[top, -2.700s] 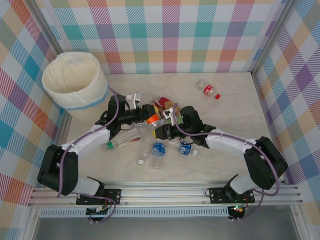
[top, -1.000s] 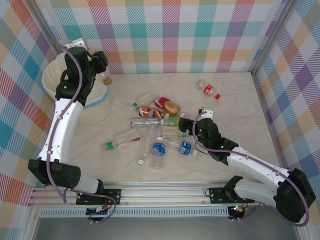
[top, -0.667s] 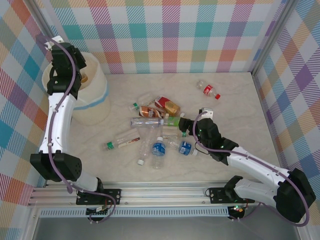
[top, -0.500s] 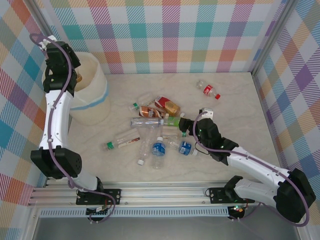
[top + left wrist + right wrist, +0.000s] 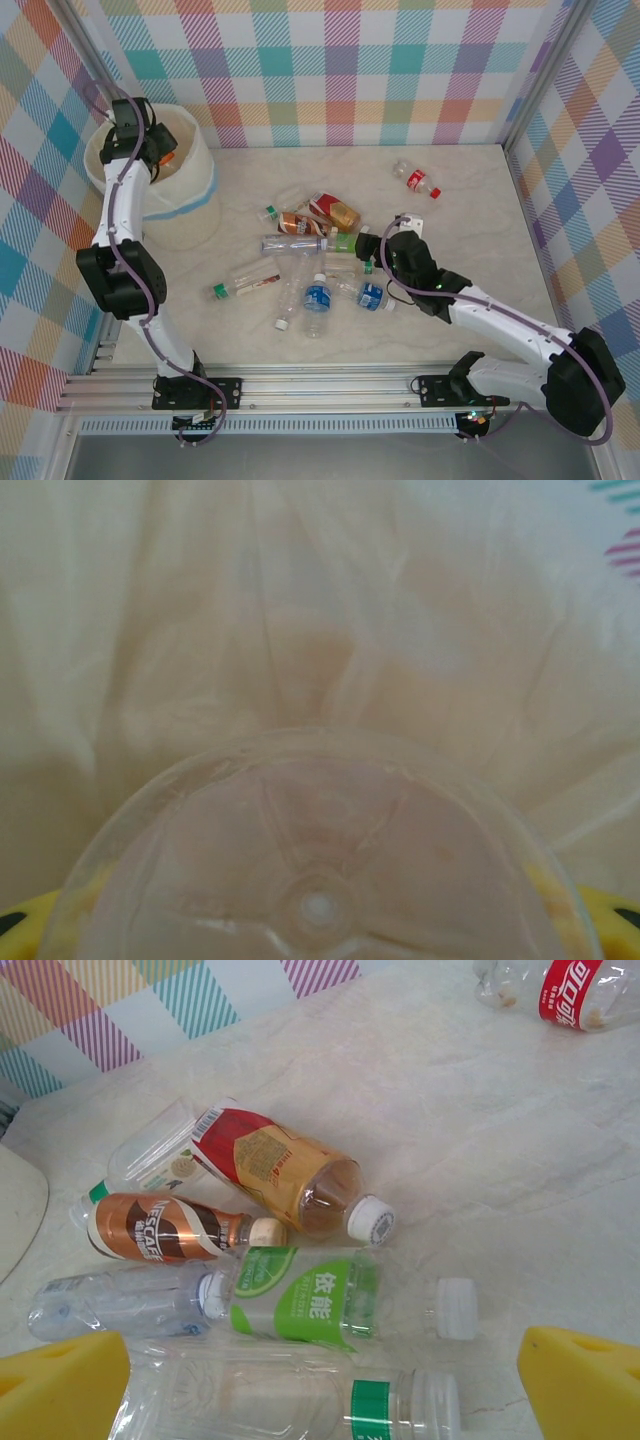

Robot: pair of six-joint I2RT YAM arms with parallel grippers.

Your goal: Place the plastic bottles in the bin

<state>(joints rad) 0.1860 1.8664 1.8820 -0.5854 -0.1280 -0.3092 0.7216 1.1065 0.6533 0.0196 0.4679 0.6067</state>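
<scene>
- The left arm reaches to the far left corner of the table [image 5: 470, 230]. The left gripper [image 5: 156, 148] hangs over the open mouth of the bin [image 5: 188, 205], a round cream tub with a pale blue band.
- The left gripper is clamped on an orange-labelled bottle [image 5: 168, 156]. From the left wrist camera, the bottle's round clear base sits between two yellow fingertips [image 5: 22, 920], with the bin's cream lining behind it.
- The right gripper [image 5: 384, 250] hovers low at the right edge of a cluster of plastic bottles [image 5: 305, 245] lying in the middle of the table. Its yellow fingers [image 5: 60, 1380] stand wide apart and grip nothing.
- Between those fingers lies a clear bottle with a green band [image 5: 300, 1400]. Just beyond it is a green-labelled bottle [image 5: 305, 1295] with a white cap.
- Further on lie a brown Nescafe bottle [image 5: 165, 1228] and a red-and-yellow-labelled bottle [image 5: 275, 1170] holding brown liquid, side by side.
- On the near side of the cluster lie a blue-labelled bottle [image 5: 317, 297] and a second blue-labelled bottle [image 5: 371, 296]. A green-capped bottle [image 5: 243, 284] lies to their left.
- A red-labelled bottle [image 5: 417, 180] lies alone toward the far right, well apart from the rest.
</scene>
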